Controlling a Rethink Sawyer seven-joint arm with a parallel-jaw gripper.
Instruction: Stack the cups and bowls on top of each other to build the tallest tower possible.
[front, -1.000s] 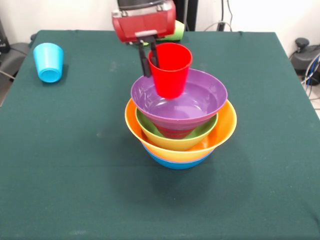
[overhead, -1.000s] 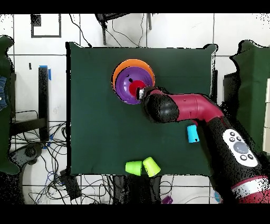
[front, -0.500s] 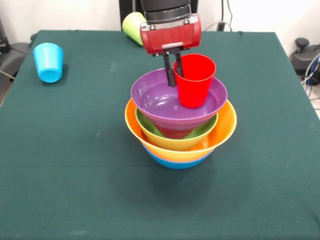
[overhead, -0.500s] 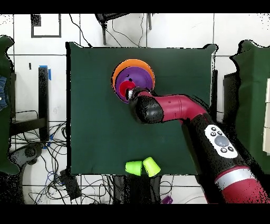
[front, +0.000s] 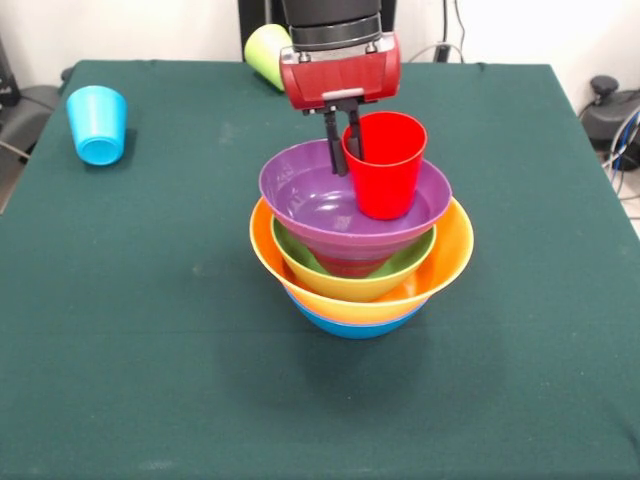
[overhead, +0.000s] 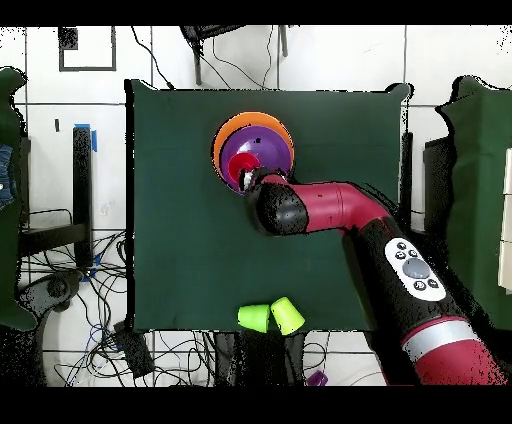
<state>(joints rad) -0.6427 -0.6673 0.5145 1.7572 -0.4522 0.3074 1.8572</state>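
Note:
The tower (front: 355, 255) stands mid-table: a blue bowl (front: 350, 325) at the bottom, then an orange bowl (front: 452, 250), a green bowl (front: 298, 262) and a purple bowl (front: 310, 195) on top. My gripper (front: 342, 140) is shut on the near-left rim of the red cup (front: 385, 165), one finger inside and one outside. The cup hangs upright with its base down inside the purple bowl, right of centre. From overhead, the red cup (overhead: 240, 170) shows in the tower (overhead: 255, 148) at the tip of my gripper (overhead: 248, 178).
A sky blue cup (front: 97, 123) lies on its side at the far left of the table. A yellow-green cup (front: 266, 48) lies at the far edge behind the arm. Overhead, that yellow-green cup (overhead: 254, 317) and a green cup (overhead: 288, 315) lie together at the table's bottom edge.
The gripper has carried the red cup to the right and lowered it into the purple bowl. In the last half second it shifted only slightly, and the purple bowl nudged a little left.

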